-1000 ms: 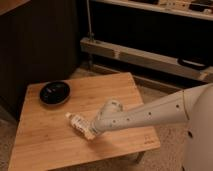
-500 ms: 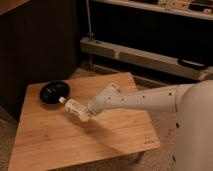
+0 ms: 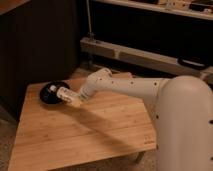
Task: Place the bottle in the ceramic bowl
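Observation:
The glossy black ceramic bowl (image 3: 52,93) sits at the back left of the small wooden table (image 3: 85,130). My gripper (image 3: 76,98) is at the end of the white arm, just right of the bowl, shut on the clear bottle (image 3: 67,96). The bottle lies roughly level, its white cap end reaching over the bowl's right rim. The bottle is held above the table, not resting on it.
A dark cabinet wall (image 3: 40,45) stands behind the table to the left. A metal shelf rail (image 3: 145,57) runs behind it on the right. My white arm (image 3: 150,92) spans the table's right side.
My gripper has carried the bottle left and back across the table, from the middle to the bowl's right rim.

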You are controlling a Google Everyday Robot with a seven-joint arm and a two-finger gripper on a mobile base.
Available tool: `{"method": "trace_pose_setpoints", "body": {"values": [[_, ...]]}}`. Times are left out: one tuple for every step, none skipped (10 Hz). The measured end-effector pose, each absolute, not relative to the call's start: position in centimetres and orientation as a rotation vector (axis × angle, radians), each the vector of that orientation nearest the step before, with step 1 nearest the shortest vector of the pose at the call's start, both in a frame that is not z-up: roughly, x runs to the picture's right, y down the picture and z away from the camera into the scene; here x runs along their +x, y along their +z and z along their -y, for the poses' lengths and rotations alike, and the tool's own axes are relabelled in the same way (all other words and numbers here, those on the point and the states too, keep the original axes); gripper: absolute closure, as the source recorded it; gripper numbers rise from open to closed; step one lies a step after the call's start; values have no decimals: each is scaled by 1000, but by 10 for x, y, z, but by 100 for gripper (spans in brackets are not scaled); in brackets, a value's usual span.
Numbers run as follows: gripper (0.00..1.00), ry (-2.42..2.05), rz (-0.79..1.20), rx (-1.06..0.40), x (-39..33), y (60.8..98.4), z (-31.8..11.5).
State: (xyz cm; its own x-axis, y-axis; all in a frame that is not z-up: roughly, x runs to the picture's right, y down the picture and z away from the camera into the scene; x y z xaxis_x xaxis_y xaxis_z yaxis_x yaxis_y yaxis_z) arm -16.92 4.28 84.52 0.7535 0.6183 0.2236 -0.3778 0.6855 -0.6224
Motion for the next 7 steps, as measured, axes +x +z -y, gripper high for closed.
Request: {"method": "trace_pose_setpoints", "body": {"values": [[100,563,438,-597,-176,854,-37],[93,541,428,-619,-187,861,-35],[86,533,420,-630,-189,863,-34],[76,526,408,-643,-190,866,-32],[63,511,395,-661,-196,869,-31],[56,504,395,-668,-199,869,-31],[47,507,392,-666,-196,870,-30]]}}
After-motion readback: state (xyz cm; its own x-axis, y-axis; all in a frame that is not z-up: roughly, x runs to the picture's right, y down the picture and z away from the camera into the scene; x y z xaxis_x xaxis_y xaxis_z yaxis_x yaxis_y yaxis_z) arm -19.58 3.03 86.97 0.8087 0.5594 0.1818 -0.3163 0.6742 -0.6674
